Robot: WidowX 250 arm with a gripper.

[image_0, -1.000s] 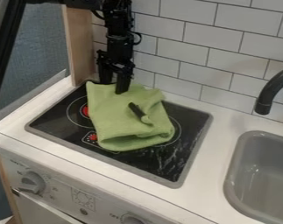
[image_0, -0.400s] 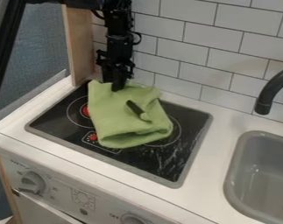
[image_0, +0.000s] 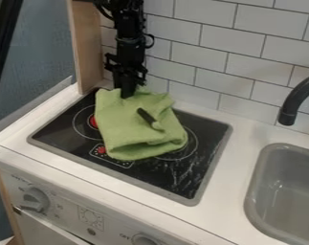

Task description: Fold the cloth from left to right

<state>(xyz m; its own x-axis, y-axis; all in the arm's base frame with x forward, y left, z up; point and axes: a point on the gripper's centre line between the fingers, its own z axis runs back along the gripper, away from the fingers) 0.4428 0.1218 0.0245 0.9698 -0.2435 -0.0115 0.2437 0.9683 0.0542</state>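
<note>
The black gripper (image_0: 125, 92) points down at the back edge of the green cloth (image_0: 127, 136), toward its left corner, and is shut on a pinch of the fabric. The cloth lies rumpled over the middle and back of the black stovetop (image_0: 201, 148), with a rounded fold at its front edge. On its right part rests a small object with a dark handle (image_0: 145, 115) and a pale green end.
A wooden post (image_0: 88, 48) stands just left of the gripper, and the white tiled wall (image_0: 201, 62) is behind. To the right are a grey sink (image_0: 287, 177) and a black faucet (image_0: 297, 100). Knobs line the stove's front.
The gripper's fingers have come together from apart, pinching the cloth. The cloth and the small object on it have shifted slightly toward the back.
</note>
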